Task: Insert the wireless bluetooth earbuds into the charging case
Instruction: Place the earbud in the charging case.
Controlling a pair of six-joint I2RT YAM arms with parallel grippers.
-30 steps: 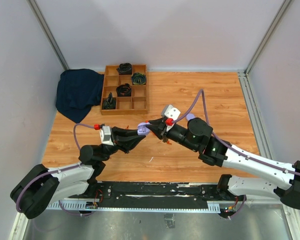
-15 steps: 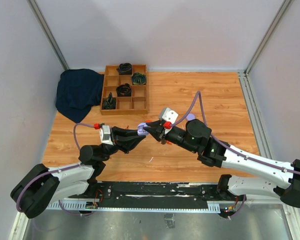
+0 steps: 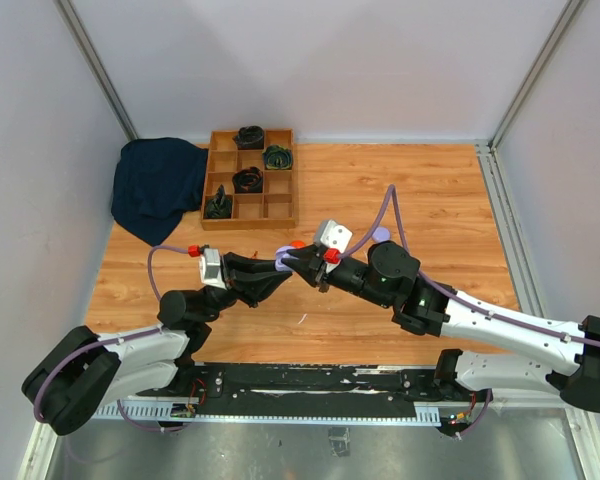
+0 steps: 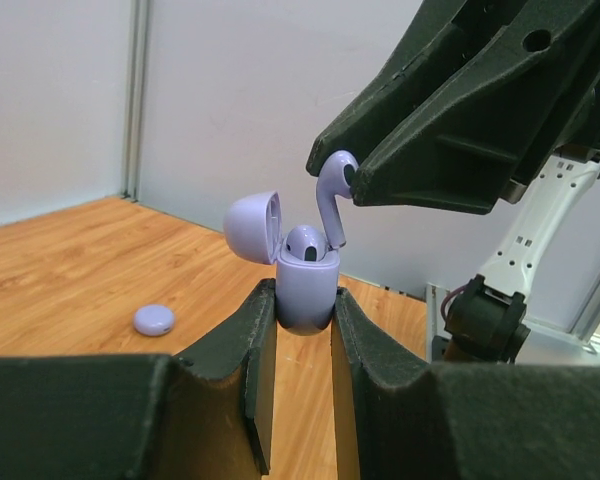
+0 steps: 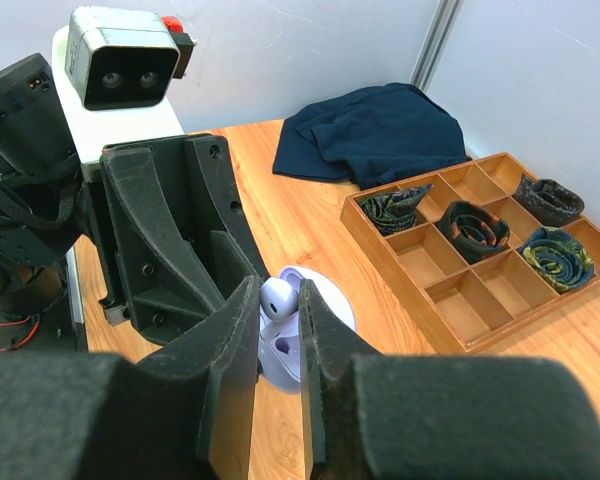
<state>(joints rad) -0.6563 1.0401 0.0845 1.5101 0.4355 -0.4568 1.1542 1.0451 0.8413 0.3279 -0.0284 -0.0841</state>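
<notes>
Overhead, wooden tabletop [image 3: 400, 190], pale grey walls [image 3: 310, 60], left claw [image 4: 303, 305] pinching open lilac charging case [image 4: 308, 285], right claw [image 5: 278, 300] pinching earbud [image 4: 330, 200].

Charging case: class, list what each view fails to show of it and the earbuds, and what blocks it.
- Top view: case too small for detail, crowded by left gripper and right gripper.
- Left wrist: case base hidden by left fingers; free socket hidden below the rim.
- Right wrist: held earbud stem hidden by right fingers.
</notes>
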